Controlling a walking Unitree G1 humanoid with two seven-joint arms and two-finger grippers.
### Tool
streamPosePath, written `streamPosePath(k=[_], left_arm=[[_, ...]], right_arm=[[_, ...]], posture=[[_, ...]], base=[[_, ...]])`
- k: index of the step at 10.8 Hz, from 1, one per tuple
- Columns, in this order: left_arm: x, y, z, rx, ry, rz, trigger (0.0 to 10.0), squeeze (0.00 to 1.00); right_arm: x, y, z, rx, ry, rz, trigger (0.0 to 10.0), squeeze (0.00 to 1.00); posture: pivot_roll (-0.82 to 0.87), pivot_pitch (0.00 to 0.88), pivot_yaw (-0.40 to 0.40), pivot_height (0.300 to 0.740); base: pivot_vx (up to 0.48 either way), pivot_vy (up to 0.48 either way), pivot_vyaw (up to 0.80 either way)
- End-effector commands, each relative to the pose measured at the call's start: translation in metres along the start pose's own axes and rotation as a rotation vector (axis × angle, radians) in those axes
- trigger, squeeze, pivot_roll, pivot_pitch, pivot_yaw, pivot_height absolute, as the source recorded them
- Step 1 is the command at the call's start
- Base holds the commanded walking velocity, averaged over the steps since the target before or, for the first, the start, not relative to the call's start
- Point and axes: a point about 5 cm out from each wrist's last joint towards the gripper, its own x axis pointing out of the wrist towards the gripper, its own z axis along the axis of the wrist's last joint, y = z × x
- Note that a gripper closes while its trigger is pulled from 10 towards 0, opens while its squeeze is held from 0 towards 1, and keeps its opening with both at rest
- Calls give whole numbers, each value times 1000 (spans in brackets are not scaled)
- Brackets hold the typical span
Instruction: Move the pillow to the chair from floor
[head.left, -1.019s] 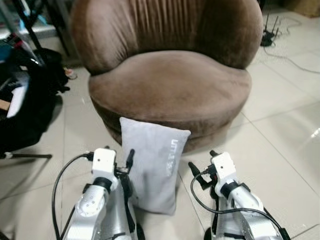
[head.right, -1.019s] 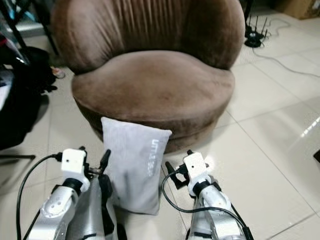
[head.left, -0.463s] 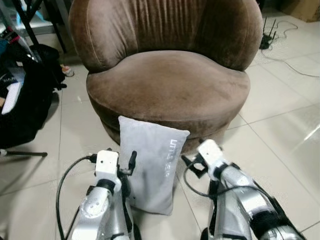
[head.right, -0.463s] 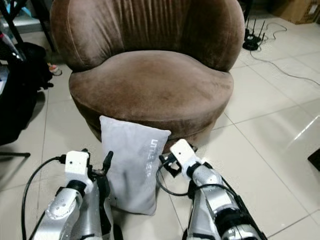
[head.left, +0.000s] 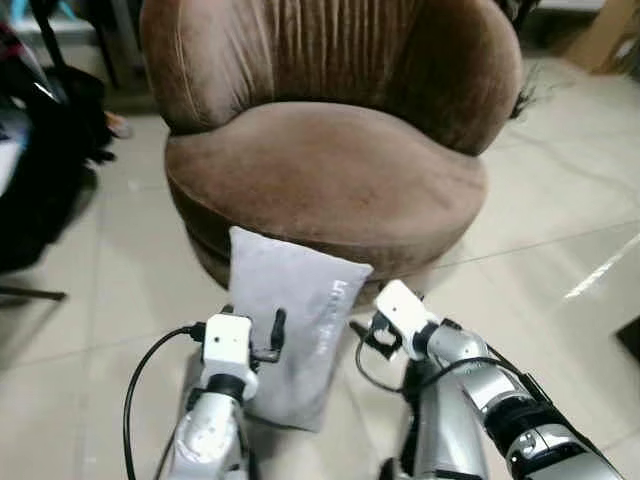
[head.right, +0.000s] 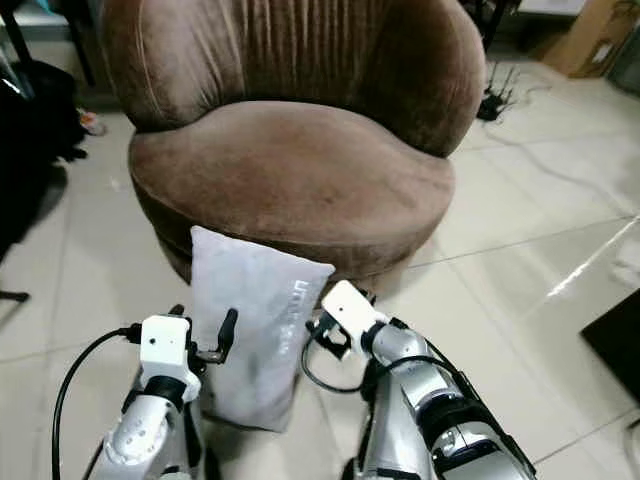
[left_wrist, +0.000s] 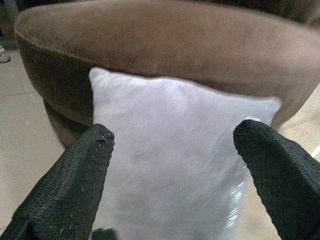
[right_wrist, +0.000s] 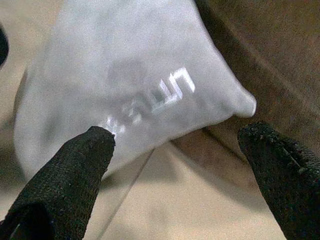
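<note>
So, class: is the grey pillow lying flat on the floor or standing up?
Standing: the pillow rests on its lower edge, leaning back against the chair.

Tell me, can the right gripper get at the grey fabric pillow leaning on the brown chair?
Probably yes: the open right gripper faces the grey fabric pillow with nothing between them.

Even, soft indoor light; a glare streak on the floor tiles (head.left: 600, 280) at three o'clock; wrist views slightly blurred.

The tiled floor (head.left: 90, 330) carries the brown chair (head.left: 330, 170) and grey pillow (head.left: 290, 330).
</note>
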Motion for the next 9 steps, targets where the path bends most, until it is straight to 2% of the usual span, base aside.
streamPosePath(k=[1,3,5,8,9], left_arm=[[-2,-10,3,4,-2,-12,10000,0],[-9,-15,6,-7,-8,-4,10000,0],[-2,-15,22,-38,-43,-32,10000,0],[-3,14,-12,-34,96,42,10000,0],[-3,15,-14,-28,109,34,10000,0]], right_arm=[[-6,-9,-6,-27,34,3,10000,0],[-7,-18,-13,-40,105,-19,10000,0],[3,-20,-6,-116,151,-40,10000,0],[-4,-33,-1,-42,73,-98,10000,0],[-5,-36,0,-21,53,-114,10000,0]], posture=[[-29,0,-148,437],[-15,0,-147,437],[-4,0,-117,437],[-46,0,-74,437],[-48,0,-71,437]], base=[[0,0,0],[0,0,0],[0,0,0],[0,0,0],[0,0,0]])
